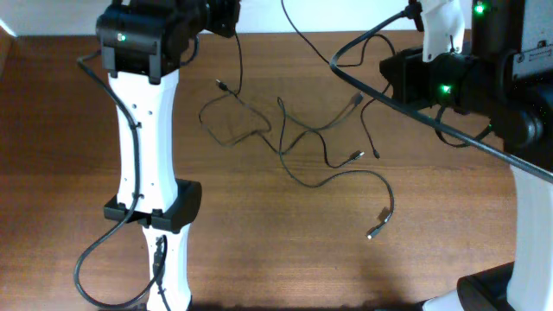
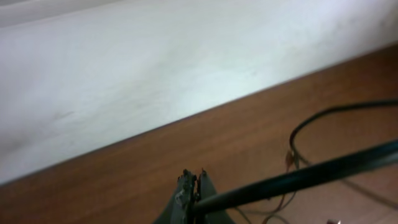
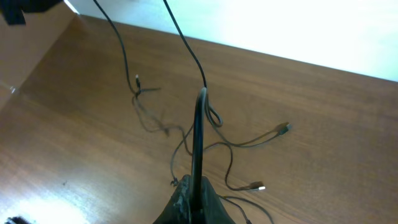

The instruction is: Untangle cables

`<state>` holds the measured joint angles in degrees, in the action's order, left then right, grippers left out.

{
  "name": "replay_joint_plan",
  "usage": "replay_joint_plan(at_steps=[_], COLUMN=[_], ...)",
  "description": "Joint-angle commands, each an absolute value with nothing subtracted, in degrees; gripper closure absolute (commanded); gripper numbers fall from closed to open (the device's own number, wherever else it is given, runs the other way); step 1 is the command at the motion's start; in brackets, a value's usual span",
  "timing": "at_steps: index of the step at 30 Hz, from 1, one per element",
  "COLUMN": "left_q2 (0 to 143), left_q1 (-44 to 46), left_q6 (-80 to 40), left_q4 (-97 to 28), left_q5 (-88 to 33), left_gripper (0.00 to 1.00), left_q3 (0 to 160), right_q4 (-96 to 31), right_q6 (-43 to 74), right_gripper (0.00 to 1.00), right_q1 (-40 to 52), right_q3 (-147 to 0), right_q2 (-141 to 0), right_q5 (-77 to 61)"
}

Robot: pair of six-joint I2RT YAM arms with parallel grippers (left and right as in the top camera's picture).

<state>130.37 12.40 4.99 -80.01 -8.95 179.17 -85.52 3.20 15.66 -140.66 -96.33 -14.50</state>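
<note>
Left gripper point(image 2: 194, 182) and right gripper point(image 3: 190, 186) both clamped closed, each holding a cord. Cables point(image 1: 298, 142) lie loosely tangled mid-surface point(image 1: 259, 259). Untangling looks under way; next needs jaws opening onto a free plug point(image 1: 373, 231).

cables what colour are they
The cables are black, with silvery plugs at some ends; the overhead view shows it best.

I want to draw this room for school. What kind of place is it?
Probably a robot lab or test bench: white robot arms reach over a wooden table beside a plain white wall, with thin cables spread on it.
</note>
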Motion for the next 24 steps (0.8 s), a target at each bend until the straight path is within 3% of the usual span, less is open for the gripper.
replay_joint_plan(at_steps=[1, 3, 4, 5, 7, 15, 24], left_q2=[123.98, 121.19, 119.83, 119.13, 118.02, 117.71, 117.71], left_q1=[12.05, 12.05, 12.12, 12.12, 12.12, 12.10, 11.70], left_q6=[-0.47, -0.49, -0.95, -1.41, -2.20, -2.17, -2.39], left_q4=[-79.07, -80.36, -81.76, -82.48, -83.37, -84.18, -83.11], left_q5=[-7.44, -7.84, -9.45, -11.49, -14.52, -14.70, -11.51], left_gripper=[1.00, 1.00, 1.00, 1.00, 1.00, 1.00, 1.00], left_q3=[179.70, 179.67, 179.67, 179.67, 179.67, 179.65, 179.67], right_q4=[-85.49, -84.97, -84.07, -83.13, -81.58, -86.37, -88.84], right_q6=[3.51, 5.34, 6.35, 6.52, 6.46, -4.99, -7.33], right_gripper=[0.96, 0.92, 0.81, 0.48, 0.02, 0.01, 0.02], right_q1=[14.94, 13.23, 12.36, 11.51, 10.20, 11.86, 19.92], right_q3=[-140.49, -140.46, -140.46, -140.46, -140.46, -140.42, -140.05], right_q2=[-99.20, -101.91, -103.15, -104.44, -106.24, -106.56, -112.64], right_q5=[-15.03, -14.57, -14.52, -14.61, -15.51, -30.06, -32.62])
